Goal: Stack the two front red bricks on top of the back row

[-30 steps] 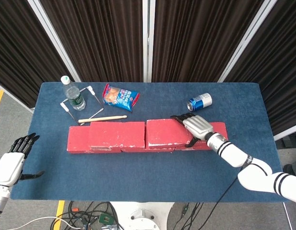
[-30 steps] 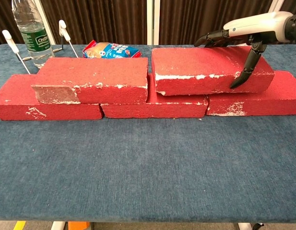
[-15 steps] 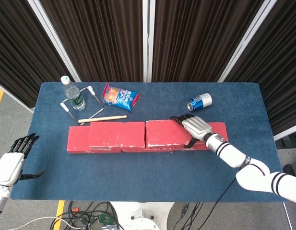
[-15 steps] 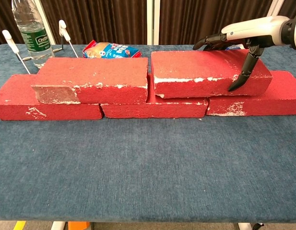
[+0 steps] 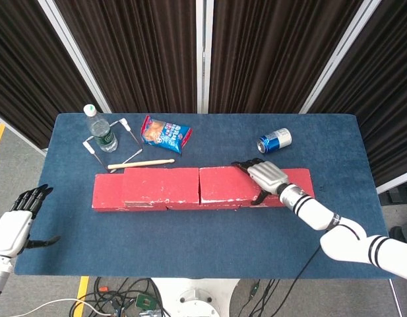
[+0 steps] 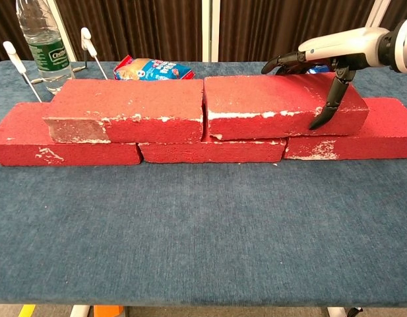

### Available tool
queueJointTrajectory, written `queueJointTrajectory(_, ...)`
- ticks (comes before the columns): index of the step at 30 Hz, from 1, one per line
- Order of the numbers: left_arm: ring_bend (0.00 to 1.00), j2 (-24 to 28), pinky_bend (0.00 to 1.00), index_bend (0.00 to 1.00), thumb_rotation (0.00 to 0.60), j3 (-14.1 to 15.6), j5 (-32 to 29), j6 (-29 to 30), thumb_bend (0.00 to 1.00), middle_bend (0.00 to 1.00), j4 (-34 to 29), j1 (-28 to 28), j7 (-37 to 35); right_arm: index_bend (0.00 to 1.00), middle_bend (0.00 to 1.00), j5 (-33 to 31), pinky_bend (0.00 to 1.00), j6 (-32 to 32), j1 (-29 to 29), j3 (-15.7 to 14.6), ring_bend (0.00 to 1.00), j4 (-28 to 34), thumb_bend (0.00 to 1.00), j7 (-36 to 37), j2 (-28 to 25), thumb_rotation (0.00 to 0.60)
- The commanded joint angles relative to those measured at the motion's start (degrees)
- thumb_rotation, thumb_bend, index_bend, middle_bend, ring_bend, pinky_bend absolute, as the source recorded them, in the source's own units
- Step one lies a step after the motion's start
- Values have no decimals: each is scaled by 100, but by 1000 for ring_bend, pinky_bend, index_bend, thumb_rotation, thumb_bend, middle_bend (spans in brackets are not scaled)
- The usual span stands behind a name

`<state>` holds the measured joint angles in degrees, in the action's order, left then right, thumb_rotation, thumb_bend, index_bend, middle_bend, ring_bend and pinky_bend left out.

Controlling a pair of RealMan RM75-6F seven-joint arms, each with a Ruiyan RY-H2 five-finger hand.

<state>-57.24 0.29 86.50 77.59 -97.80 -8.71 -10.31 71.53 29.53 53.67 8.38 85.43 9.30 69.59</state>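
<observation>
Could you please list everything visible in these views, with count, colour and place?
Lower bricks: three, red, end to end in a row mid-table.
Upper bricks: two, red, stacked side by side on that row.
Water bottle: one, clear with green label, back left.
Snack bag: one, blue and red, behind the bricks.
Can: one, blue and silver, lying back right.
Wooden stick: one, tan, behind the left bricks.
Table: one, blue cloth.
Left hand: off the table's left edge, holding nothing.
Right hand: grips the right upper brick.
</observation>
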Motion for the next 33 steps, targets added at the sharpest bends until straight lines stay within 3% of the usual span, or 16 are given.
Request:
queueJointTrajectory(1, 0, -1, 0, 7, 600, -1, -6, -8, 51, 0, 11, -2, -19, 0, 283, -30, 102, -15, 17, -1, 109, -16, 96, -17, 14, 600)
queueJointTrajectory(25, 0, -15, 0, 7, 600, 34, -22, -93, 51, 0, 161, -4, -286, 0, 275, -372, 103, -104, 184, -11, 109, -49, 94, -301, 134, 600)
queueJointTrajectory(33, 0, -15, 0, 6, 600, 45, -26, -110, 51, 0, 189, 0, -349, 0, 211, -468, 103, -85, 209, -25, 62, -18, 15, -407, 107, 600)
